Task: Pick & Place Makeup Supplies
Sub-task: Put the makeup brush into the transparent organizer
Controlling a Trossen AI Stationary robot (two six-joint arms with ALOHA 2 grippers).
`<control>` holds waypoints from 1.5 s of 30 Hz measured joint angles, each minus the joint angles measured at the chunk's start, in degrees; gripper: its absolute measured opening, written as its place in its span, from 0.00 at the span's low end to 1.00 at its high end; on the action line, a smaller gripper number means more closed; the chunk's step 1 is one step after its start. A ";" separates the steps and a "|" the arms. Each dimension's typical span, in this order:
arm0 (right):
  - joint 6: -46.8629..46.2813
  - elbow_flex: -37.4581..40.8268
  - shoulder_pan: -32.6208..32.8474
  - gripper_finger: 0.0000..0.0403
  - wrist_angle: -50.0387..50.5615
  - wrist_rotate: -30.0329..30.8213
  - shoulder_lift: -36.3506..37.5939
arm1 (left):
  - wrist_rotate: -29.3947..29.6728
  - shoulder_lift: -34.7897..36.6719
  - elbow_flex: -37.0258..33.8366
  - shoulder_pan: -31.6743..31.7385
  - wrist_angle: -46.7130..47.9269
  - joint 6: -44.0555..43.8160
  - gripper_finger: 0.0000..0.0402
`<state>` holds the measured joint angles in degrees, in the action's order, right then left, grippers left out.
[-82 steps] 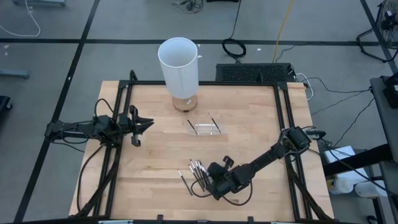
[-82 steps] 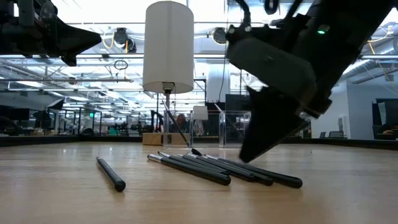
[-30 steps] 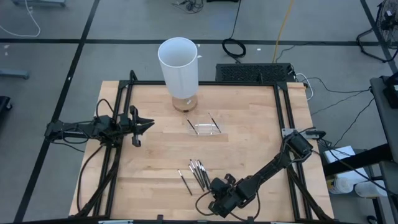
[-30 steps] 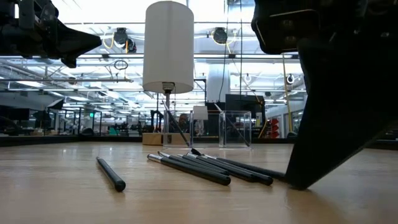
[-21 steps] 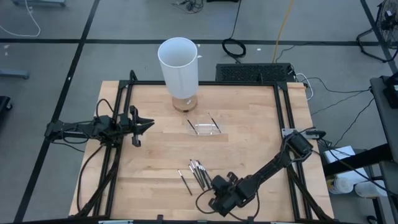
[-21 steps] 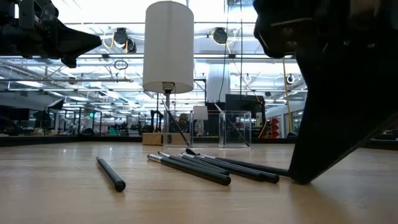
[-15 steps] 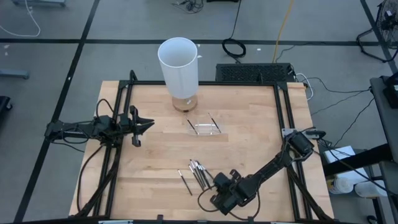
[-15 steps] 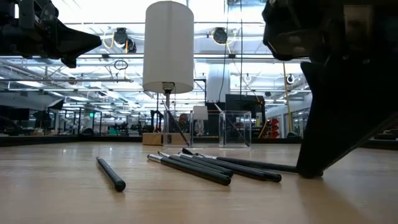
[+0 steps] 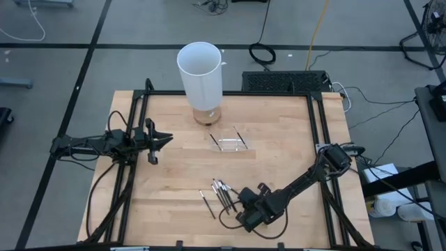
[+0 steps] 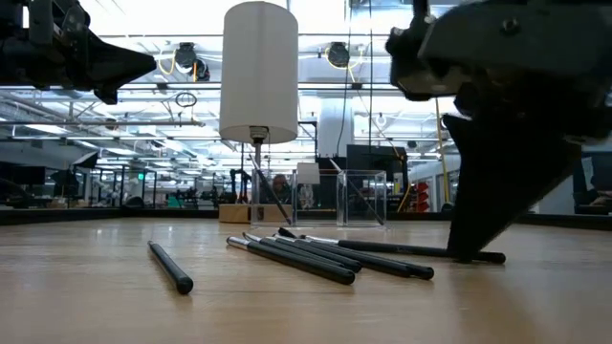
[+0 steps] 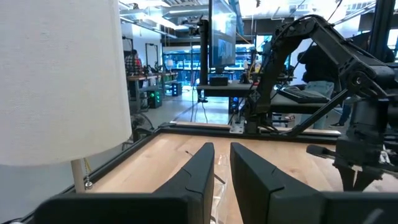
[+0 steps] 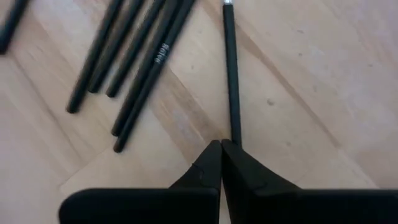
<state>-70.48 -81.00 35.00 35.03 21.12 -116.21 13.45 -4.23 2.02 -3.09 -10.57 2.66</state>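
Two arms: I see left gripper (image 9: 162, 139) idle well away, fingers barely apart | stick bundle (image 9: 221, 194) near front edge | right gripper (image 12: 221, 151) shut and empty by one stick (image 12: 231, 81); its length runs straight ahead from my fingertips.

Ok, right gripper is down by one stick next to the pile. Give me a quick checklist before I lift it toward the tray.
1. Right gripper shut beside the stick, not on it: not ok.
2. No stick held, pile lying apart: not ok.
3. Grip firm enough to lift: not ok.
4. Clear tray unblocked, already holding two sticks: ok.
5. Left gripper parked at the table's left, away from the path: ok.
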 joint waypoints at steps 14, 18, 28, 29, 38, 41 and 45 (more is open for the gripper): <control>10.37 -21.56 -10.83 0.00 24.12 -9.87 0.28 | 0.00 -0.02 0.02 0.02 0.13 -1.31 0.16; 11.70 -18.31 -15.78 0.00 22.29 -20.36 0.25 | -0.02 0.00 0.00 0.00 0.11 -1.31 0.16; 14.32 -14.43 -16.88 0.28 12.34 -23.82 0.25 | -0.01 -0.02 0.00 0.01 1.89 -0.25 0.16; 14.33 -14.43 -16.73 0.33 12.57 -23.20 0.25 | 0.00 -0.01 0.01 0.02 1.87 -0.39 0.16; 15.71 -14.35 -13.87 0.48 15.20 -19.81 -3.54 | -0.02 -0.01 0.00 0.02 1.64 -1.38 0.16; 16.25 -14.39 -13.43 0.46 15.19 -18.32 -5.03 | -0.03 0.00 0.02 0.01 1.31 -1.43 0.16; 16.87 -14.39 -12.94 0.43 15.58 -18.01 -6.58 | -0.03 0.00 0.02 0.00 1.36 -1.46 0.16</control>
<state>-53.61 -95.39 22.06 50.61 3.11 -122.79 13.42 -4.23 2.04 -3.09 -9.21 1.19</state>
